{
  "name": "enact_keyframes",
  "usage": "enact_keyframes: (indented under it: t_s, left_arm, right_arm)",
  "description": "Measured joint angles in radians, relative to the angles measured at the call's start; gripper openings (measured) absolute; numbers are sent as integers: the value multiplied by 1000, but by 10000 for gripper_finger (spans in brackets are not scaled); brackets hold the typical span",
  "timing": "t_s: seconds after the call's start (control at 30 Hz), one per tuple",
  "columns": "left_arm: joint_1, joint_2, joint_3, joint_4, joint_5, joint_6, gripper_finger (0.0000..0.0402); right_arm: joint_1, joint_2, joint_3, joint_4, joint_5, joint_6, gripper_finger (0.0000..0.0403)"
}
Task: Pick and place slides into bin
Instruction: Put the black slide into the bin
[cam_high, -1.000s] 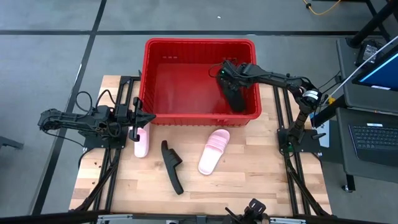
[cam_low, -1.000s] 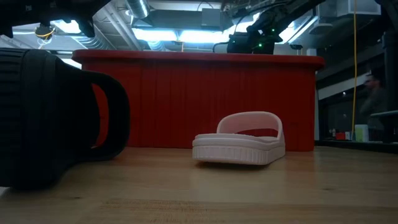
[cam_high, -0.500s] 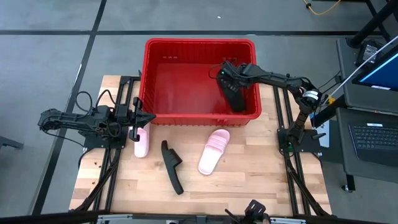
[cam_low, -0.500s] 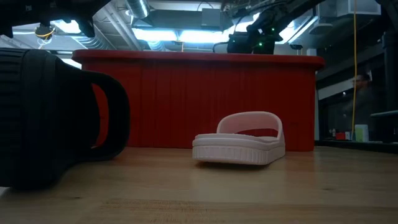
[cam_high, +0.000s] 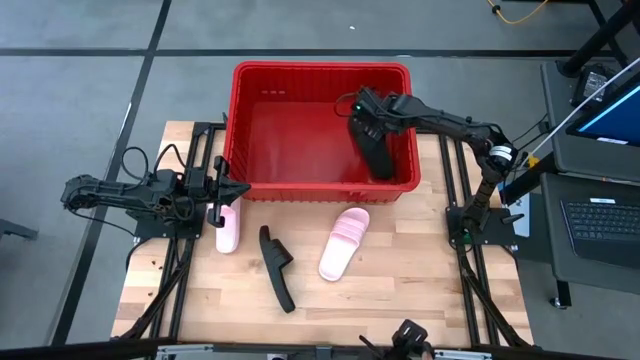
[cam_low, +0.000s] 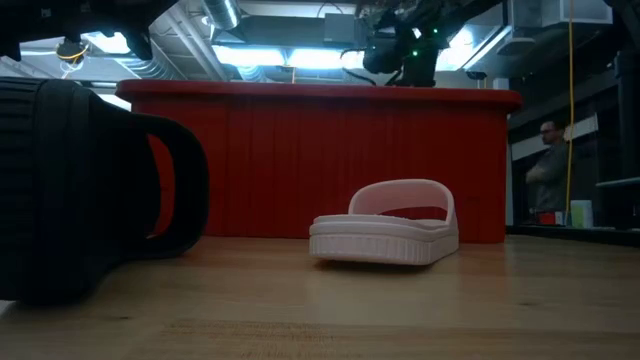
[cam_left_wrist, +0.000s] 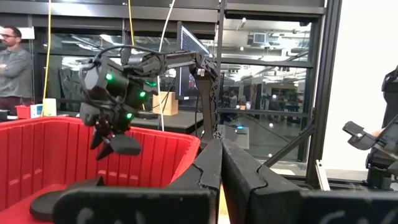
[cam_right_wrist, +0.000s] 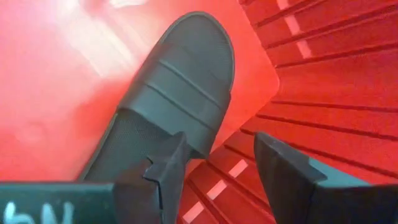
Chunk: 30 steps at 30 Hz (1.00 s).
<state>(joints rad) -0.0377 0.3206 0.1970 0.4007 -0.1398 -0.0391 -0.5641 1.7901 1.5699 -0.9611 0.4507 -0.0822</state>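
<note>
One black slide lies sole down on the floor of the red bin, near its right wall; it also shows in the right wrist view. My right gripper hangs open and empty above it. A second black slide lies on its side on the table. One pink slide lies sole down in front of the bin. The other pink slide lies by my left gripper, which waits shut at the bin's near left corner.
The bin's right wall stands close beside my right gripper's fingers. In the low view the black slide fills the left foreground and the pink slide lies before the bin. A person stands in the room beyond.
My right gripper has risen higher above the bin's rim and gone a little toward the table's far edge. The black slide in the bin has stayed where it lay.
</note>
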Motion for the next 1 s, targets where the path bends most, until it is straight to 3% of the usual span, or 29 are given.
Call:
enact_keyframes:
  t_s: [0.3,0.7,0.8,1.0]
  left_arm:
    - [0,0,0,0,0,0,4]
    - [0,0,0,0,0,0,4]
    - [0,0,0,-1,0,0,4]
    - [0,0,0,-2,0,15,4]
  right_arm:
    - [25,0,124,-24,0,0,187]
    - [71,-1,341,-225,0,78,181]
    - [86,-1,361,-280,0,132,150]
    - [144,0,361,-375,2,154,15]
